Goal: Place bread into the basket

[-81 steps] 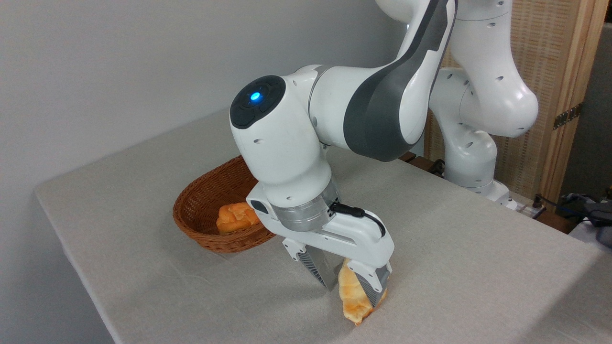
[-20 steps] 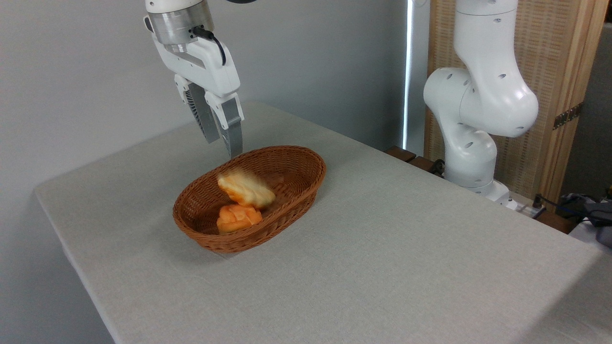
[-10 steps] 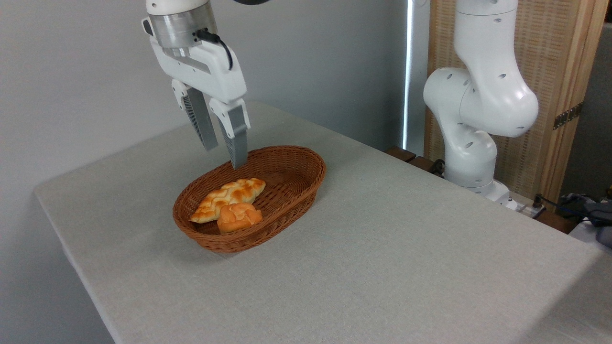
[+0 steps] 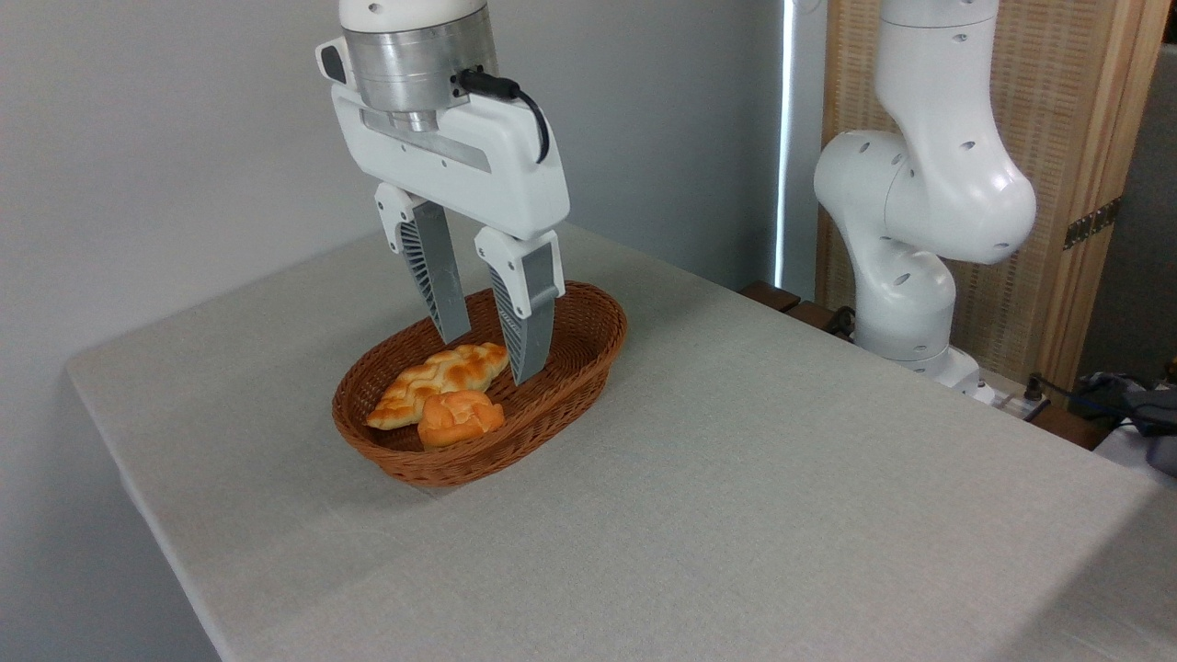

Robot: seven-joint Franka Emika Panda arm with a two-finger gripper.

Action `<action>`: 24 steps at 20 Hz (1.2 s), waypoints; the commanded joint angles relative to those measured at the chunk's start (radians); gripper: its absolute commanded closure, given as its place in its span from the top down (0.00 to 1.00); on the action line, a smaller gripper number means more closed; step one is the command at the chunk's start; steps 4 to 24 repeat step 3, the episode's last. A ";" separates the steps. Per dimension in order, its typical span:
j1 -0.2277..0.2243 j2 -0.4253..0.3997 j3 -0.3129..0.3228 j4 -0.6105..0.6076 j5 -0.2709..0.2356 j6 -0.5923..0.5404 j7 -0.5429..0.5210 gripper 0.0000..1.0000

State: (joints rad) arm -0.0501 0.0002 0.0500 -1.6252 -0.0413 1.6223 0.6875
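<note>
inside the basket (image 4: 588, 345), toward its 9 o'clock end: one braided bread (image 4: 437, 372), lying flat, touching a small round bun (image 4: 460, 416) at the loaf's 5 o'clock. above the basket's middle: gripper (image 4: 492, 349), fingers spread, holding nothing. step in hand, as i judge it: withdraw; best done by lifting straight up, clear of the rim.

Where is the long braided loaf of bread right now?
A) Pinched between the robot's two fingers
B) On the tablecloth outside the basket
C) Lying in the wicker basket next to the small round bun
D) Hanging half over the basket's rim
C: the bread lies inside the basket, up against the small round bun, while the gripper hangs above with its fingers apart and nothing between them.
</note>
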 commanded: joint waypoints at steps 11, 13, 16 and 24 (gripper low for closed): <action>-0.011 -0.014 0.033 0.001 -0.043 0.008 0.001 1.00; -0.011 -0.014 0.033 0.001 -0.043 0.008 0.001 1.00; -0.011 -0.014 0.033 0.001 -0.043 0.008 0.001 1.00; -0.011 -0.014 0.033 0.001 -0.043 0.008 0.001 1.00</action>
